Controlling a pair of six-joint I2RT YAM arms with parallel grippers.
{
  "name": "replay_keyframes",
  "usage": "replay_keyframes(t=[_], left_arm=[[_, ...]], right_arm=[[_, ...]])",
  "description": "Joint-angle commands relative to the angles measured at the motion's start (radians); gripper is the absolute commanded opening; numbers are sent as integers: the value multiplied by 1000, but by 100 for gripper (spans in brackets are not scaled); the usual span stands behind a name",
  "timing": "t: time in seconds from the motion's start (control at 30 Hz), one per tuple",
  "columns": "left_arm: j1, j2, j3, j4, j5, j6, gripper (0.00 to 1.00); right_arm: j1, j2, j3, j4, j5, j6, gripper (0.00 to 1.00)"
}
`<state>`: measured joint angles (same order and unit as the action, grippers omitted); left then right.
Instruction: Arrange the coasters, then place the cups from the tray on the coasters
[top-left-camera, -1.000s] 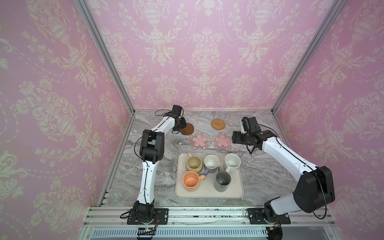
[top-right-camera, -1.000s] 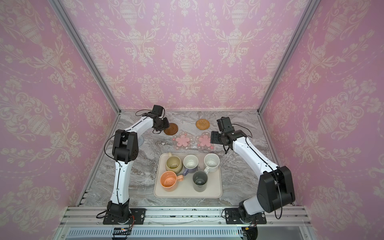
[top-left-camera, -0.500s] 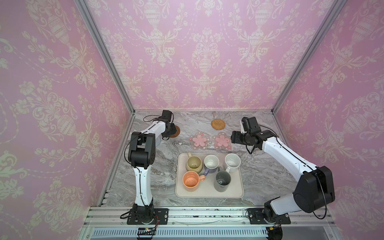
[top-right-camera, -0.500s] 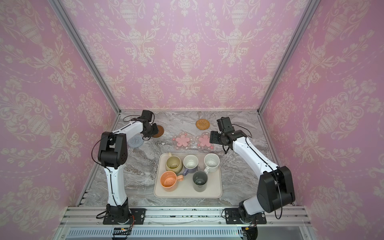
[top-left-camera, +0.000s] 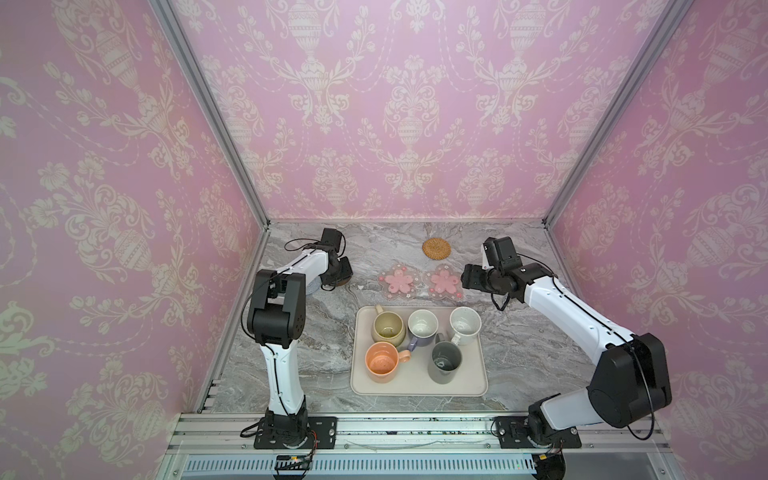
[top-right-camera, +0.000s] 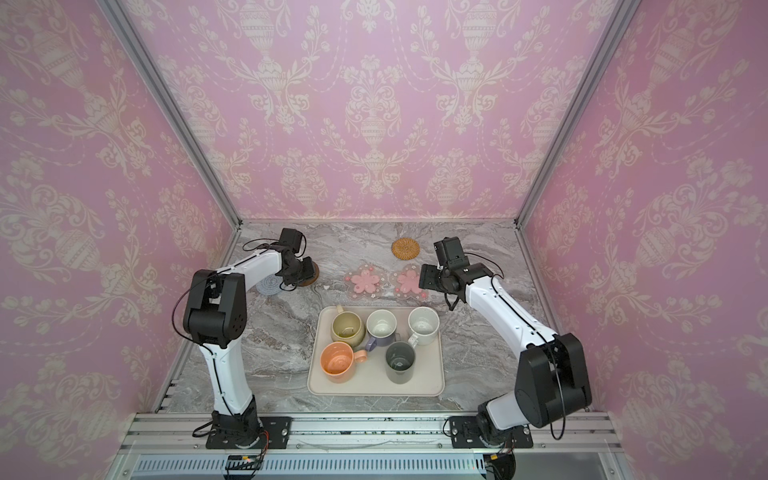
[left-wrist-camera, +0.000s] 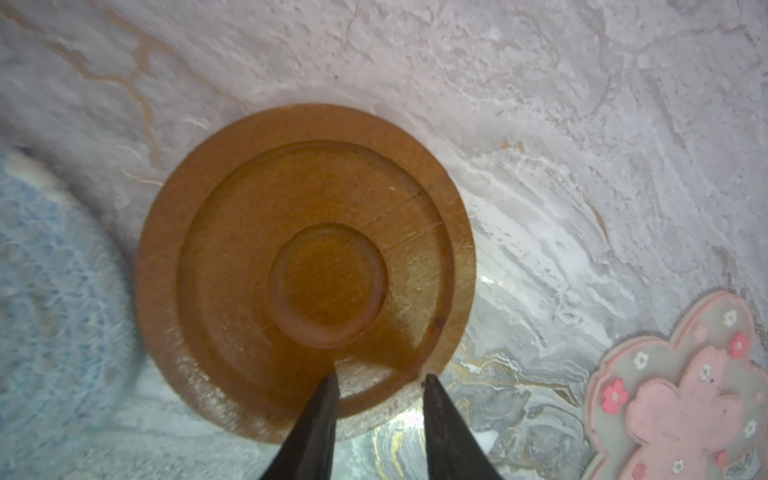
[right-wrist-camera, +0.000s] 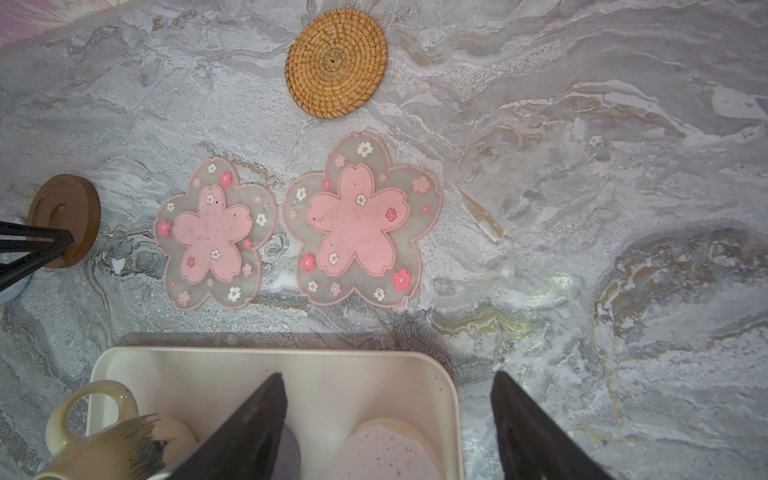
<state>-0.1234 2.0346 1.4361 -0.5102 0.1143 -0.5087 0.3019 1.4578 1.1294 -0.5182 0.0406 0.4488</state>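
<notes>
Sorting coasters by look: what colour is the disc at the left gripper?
Brown, with concentric grooves; the disc coaster shows best in the left wrist view.

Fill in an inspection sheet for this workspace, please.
surface: grey marbled tabletop.
job's things: olive cup, lavender cup, white cup, peach cup and grey cup all on the tray; two pink flower coasters side by side beyond it; rattan coaster farther back; brown coaster and blue woven coaster by the left arm.
clutter: nothing seen.
grippers: left gripper astride the brown coaster's rim, tips narrowly apart, grip unclear; right gripper open, empty, beside the flower coasters.
cables: black cable loops under the right wrist.
surroundings: pink patterned walls, metal corner posts.
</notes>
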Motion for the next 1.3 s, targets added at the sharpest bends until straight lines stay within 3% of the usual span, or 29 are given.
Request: replay_keyframes(t=[0.0, 0.87, 1.27], left_arm=[[-30, 29, -61, -89, 91, 13, 37], [-88, 75, -83, -13, 231, -60, 37], [-88, 20, -87, -100, 170, -12, 37]], right_arm=[[8, -38, -22, 10, -5, 21, 79], [9, -49, -48, 21, -3, 27, 79], [9, -37, -46, 27, -14, 35, 79]])
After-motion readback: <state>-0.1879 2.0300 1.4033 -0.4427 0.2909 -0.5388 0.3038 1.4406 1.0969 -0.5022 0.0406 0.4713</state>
